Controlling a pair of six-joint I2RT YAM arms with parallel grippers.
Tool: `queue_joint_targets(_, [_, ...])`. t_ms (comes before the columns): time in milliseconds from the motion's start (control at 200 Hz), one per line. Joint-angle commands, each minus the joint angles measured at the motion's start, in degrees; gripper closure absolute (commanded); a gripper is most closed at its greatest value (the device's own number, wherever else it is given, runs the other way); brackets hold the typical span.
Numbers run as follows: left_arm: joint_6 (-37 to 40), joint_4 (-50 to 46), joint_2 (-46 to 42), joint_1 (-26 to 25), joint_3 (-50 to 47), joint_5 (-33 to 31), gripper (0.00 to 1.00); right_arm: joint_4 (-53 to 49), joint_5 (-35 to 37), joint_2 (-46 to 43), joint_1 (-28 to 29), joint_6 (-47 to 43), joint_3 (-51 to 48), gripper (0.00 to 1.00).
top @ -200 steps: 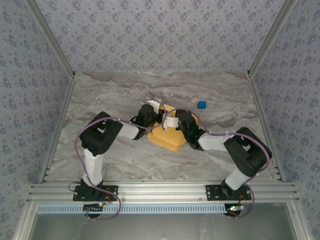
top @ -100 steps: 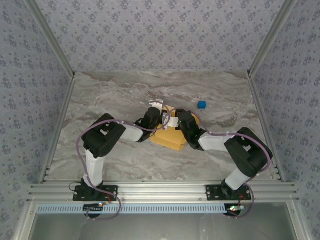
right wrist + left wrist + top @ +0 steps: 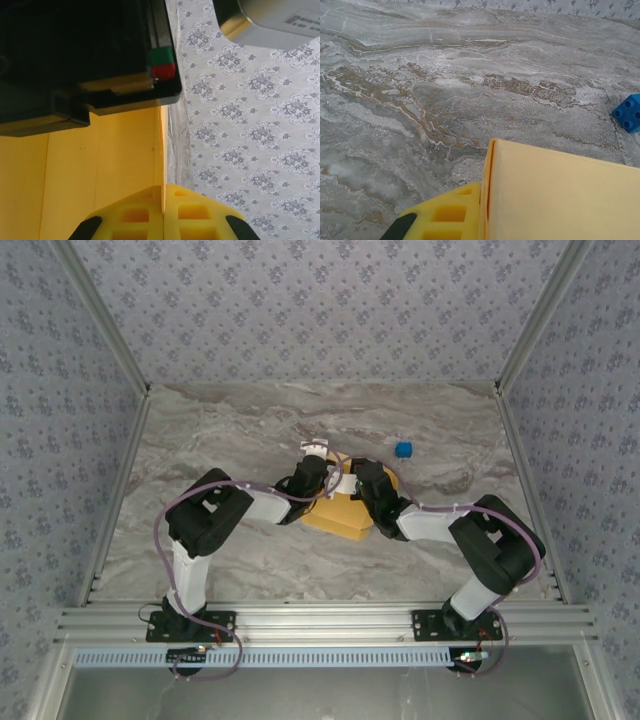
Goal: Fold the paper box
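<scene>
The yellow-orange paper box (image 3: 336, 516) lies mid-table between both arms, with parts of it raised. My left gripper (image 3: 321, 471) is at its far left edge. In the left wrist view one yellow finger (image 3: 447, 215) presses against an upright card wall (image 3: 560, 195), and the other finger is hidden behind that wall. My left gripper (image 3: 487, 194) looks shut on this wall. My right gripper (image 3: 346, 483) is at the box's far right part. In the right wrist view its two fingers are shut on a thin card edge (image 3: 163, 150), with my right gripper (image 3: 164, 194) pinching it.
A small blue block (image 3: 403, 450) sits on the marble table (image 3: 230, 430) just beyond the box, to the right; it shows also as a blue block (image 3: 629, 112). The left arm's black body (image 3: 75, 60) is close beside the right gripper. Patterned walls (image 3: 320, 310) enclose the table.
My left arm has turned a little, and its gripper has closed in on the card wall. The box now looks narrower on its left side. The right arm has stayed in place.
</scene>
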Motion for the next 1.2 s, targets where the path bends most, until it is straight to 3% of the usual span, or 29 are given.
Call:
queue_joint_targets(0, [-1.7, -0.2, -0.1, 3.5, -0.7, -1.5, 0.88, -6.1, -1.7, -0.9, 0.5, 1.7, -0.8, 1.00])
queue_joint_targets(225, [-0.6, 2.1, -1.5, 4.4, -3.9, 5.3, 0.70, -6.4, -1.6, -1.1, 0.0, 2.0, -0.5, 1.00])
queue_joint_targets(585, [1.4, 4.1, -1.6, 4.7, -6.8, 10.2, 0.53, -7.4, -1.5, -1.4, 0.0, 2.1, -0.1, 1.00])
queue_joint_targets(839, [3.7, 5.2, -2.4, 5.5, -7.0, 12.0, 0.54, -7.8, -1.6, -1.6, -0.1, 2.2, -0.1, 1.00])
queue_joint_targets(1194, [5.8, 4.5, -3.2, 6.1, -4.7, 14.1, 0.62, -8.1, -1.6, -1.6, 0.1, 2.5, 0.0, 1.00])
